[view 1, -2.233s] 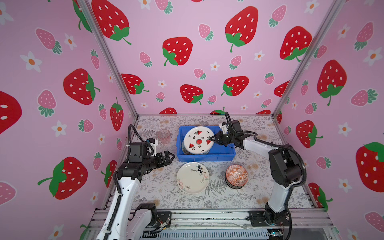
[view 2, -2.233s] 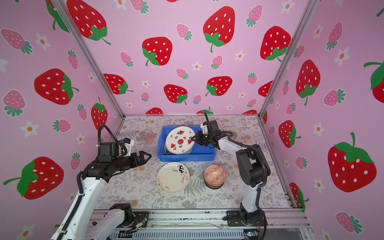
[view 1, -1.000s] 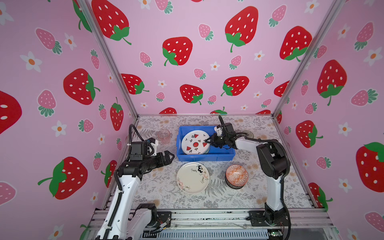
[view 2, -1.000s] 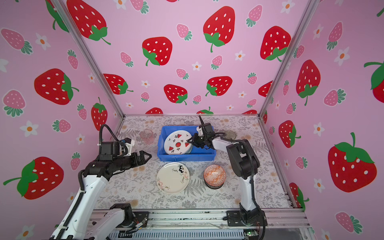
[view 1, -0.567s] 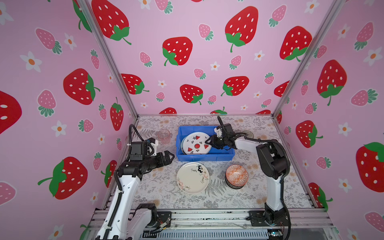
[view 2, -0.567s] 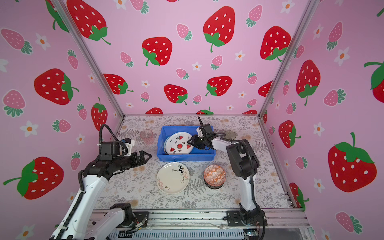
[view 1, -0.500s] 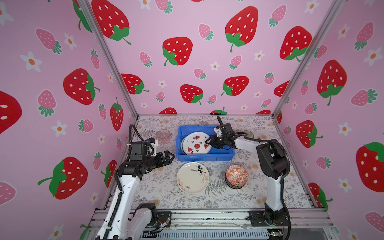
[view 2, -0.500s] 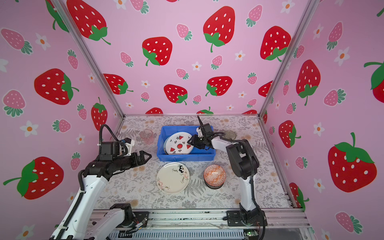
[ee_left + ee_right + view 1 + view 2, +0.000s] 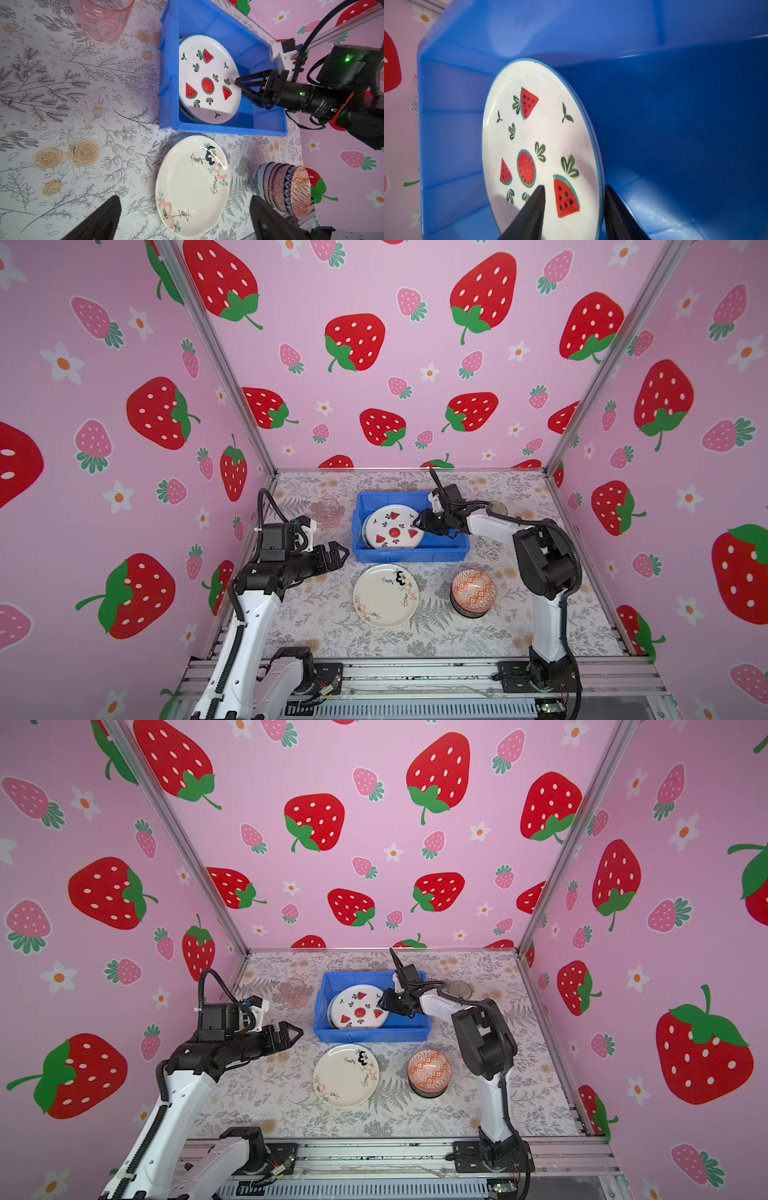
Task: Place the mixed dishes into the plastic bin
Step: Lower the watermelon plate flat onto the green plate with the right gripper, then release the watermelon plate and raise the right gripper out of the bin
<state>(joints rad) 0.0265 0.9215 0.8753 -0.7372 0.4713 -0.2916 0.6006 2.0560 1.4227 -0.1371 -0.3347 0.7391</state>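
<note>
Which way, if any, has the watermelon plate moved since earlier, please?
Yes: the watermelon plate has dropped lower into the blue bin, its top edge now below the far rim.

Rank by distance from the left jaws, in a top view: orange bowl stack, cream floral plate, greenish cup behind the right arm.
1. cream floral plate, front centre.
2. orange bowl stack, front right.
3. greenish cup, back right, partly hidden.

Under the watermelon plate (image 9: 207,83) in the blue bin (image 9: 228,129), only a dark sliver of a second plate (image 9: 184,113) shows. The left wrist view's edge cuts off the pink cup (image 9: 104,20). In a top view the right arm (image 9: 440,1004) partly hides a glass (image 9: 460,989) of unclear colour. The lower stacked bowls (image 9: 270,182) show rims only.
</note>
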